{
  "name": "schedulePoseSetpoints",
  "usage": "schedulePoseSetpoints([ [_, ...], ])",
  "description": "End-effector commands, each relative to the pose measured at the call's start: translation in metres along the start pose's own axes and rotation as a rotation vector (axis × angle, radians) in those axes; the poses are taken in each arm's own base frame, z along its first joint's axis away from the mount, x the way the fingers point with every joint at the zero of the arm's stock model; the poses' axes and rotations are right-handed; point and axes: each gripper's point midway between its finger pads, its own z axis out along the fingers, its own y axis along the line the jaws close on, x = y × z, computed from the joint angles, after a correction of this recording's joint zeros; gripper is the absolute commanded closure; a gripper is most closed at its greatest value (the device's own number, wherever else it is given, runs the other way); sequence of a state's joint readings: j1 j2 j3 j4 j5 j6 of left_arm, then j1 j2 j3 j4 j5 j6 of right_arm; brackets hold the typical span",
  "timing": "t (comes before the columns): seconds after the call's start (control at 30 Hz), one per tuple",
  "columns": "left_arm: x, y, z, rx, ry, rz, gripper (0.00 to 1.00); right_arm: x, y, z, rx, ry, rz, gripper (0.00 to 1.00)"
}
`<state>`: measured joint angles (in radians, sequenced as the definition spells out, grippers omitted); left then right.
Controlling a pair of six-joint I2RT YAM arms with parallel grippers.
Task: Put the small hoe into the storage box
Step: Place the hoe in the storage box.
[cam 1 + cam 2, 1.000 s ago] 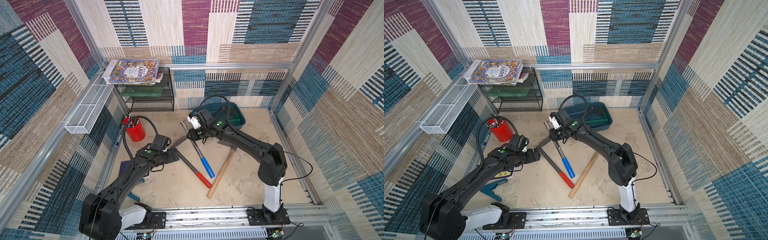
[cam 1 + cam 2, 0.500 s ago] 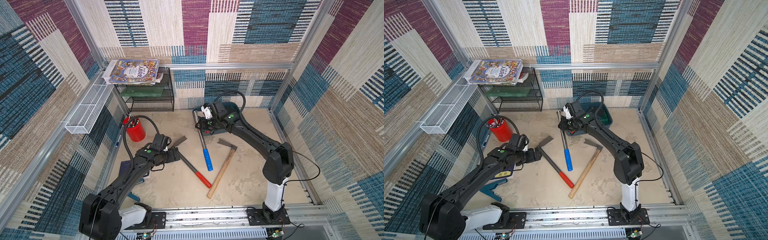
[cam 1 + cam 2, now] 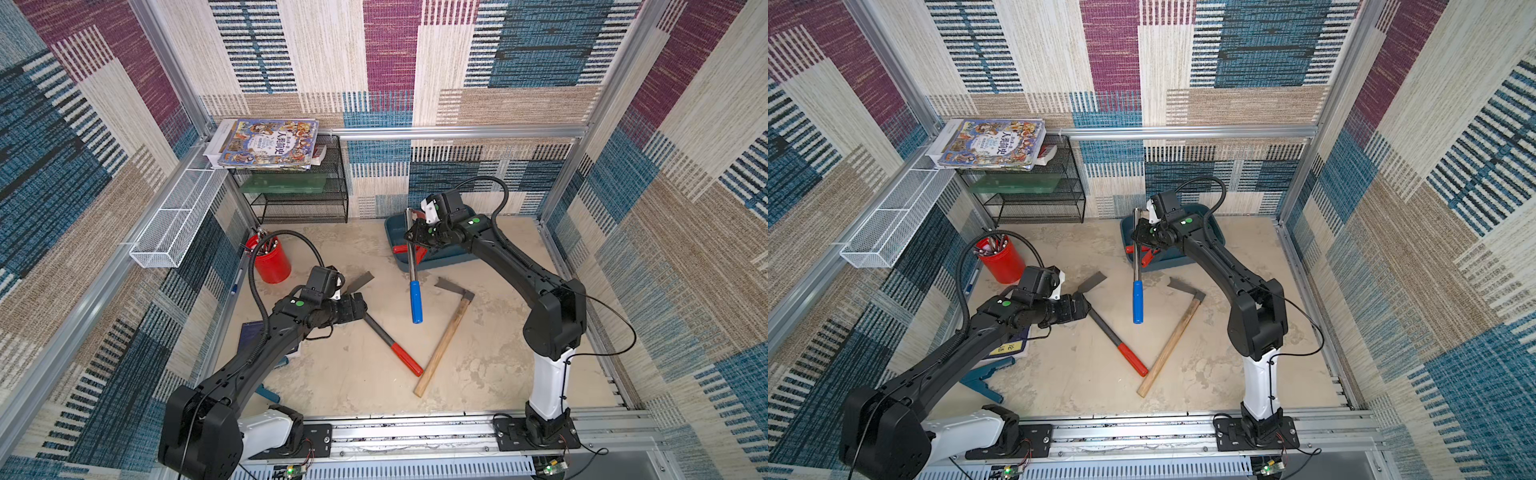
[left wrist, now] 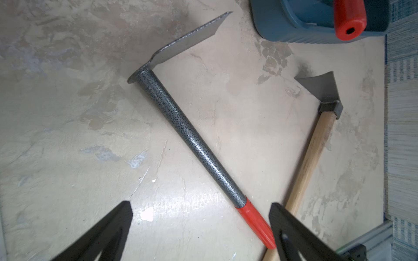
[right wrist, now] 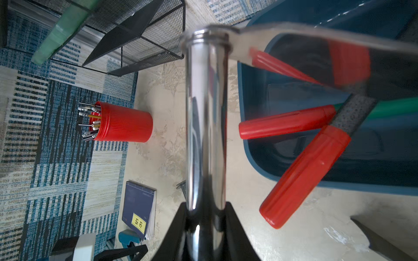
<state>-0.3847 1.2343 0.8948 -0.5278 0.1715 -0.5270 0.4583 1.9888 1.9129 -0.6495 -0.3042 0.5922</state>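
Beige mottled floor (image 3: 340, 374), patchwork carpet walls. Right gripper (image 3: 415, 236) is clamped tight on the chrome shaft of the small hoe (image 3: 416, 301), which hangs off the floor, blue grip down, head up, at the near-left corner of the storage box (image 3: 446, 259); its blade reaches over the box. Red-handled tools (image 5: 303, 176) poke over the box rim. Left gripper (image 3: 360, 306) is spread wide, empty, over the speckled grey hoe (image 4: 192, 135) lying beside the wooden-handled hoe (image 3: 446, 336).
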Motion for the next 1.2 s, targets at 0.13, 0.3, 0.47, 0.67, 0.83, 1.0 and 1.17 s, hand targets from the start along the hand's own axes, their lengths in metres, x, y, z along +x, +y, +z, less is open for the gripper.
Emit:
schedulePoseSetpoints([
  [0.13, -0.007, -0.028, -0.005, 0.134, -0.032, 0.068, 0.02, -0.029, -0.008, 0.006, -0.001, -0.050, 0.072, 1.00],
  [0.3, -0.013, -0.037, -0.014, 0.173, -0.085, 0.093, 0.02, -0.037, -0.020, 0.011, 0.006, -0.054, 0.117, 1.00],
  [0.47, -0.020, -0.042, -0.021, 0.193, -0.123, 0.103, 0.02, -0.045, -0.033, 0.014, 0.024, -0.065, 0.163, 1.00],
  [0.67, -0.023, -0.047, -0.024, 0.202, -0.131, 0.107, 0.02, -0.052, -0.052, 0.018, 0.074, -0.074, 0.217, 1.00],
  [0.83, -0.022, -0.046, -0.022, 0.199, -0.125, 0.103, 0.02, -0.063, -0.068, 0.017, 0.092, -0.097, 0.261, 1.00],
  [1.0, -0.022, -0.046, -0.022, 0.195, -0.121, 0.102, 0.02, -0.072, -0.088, 0.019, 0.116, -0.113, 0.315, 1.00],
  [1.17, -0.021, -0.046, -0.022, 0.190, -0.118, 0.105, 0.02, -0.080, -0.101, 0.023, 0.115, -0.111, 0.362, 1.00],
])
